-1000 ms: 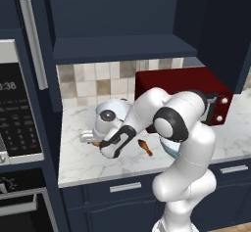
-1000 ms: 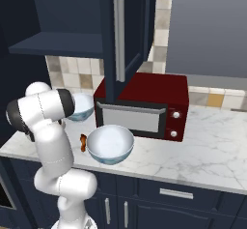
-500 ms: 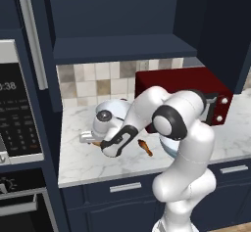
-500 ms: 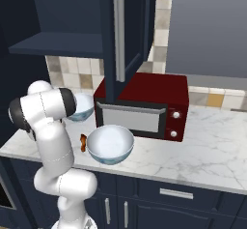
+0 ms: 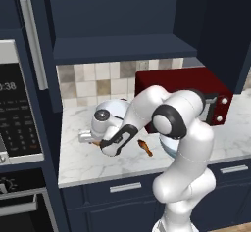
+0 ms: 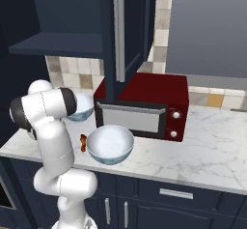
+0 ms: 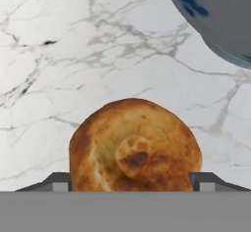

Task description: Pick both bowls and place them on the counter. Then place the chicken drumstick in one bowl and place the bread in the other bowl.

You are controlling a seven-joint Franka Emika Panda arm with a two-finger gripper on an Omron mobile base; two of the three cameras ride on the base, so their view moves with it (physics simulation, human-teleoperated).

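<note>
The bread (image 7: pixel 135 148), a round golden-brown bun, lies on the white marble counter (image 7: pixel 49 55). My gripper (image 7: pixel 131 182) is down over it, with a fingertip pressed against each side. In the left base view the gripper (image 5: pixel 93 139) is low at the counter's left part, and the hand covers the bun. One blue-patterned bowl (image 6: pixel 110 143) stands near the counter's front, in front of the red microwave. The other bowl (image 6: pixel 82 108) is behind my arm; its rim (image 7: pixel 220 15) shows in the hand view. The brown chicken drumstick (image 5: pixel 144 147) lies on the marble between the bowls.
A red microwave (image 6: pixel 144 107) stands at the back of the counter (image 6: pixel 207 155). A dark navy shelf (image 5: pixel 117 47) hangs above, with an open cabinet door (image 6: pixel 118 35) beside it. A tall oven unit (image 5: pixel 14 113) bounds the counter on the left.
The arm has barely moved. The fingers have come in against the sides of the bread.
</note>
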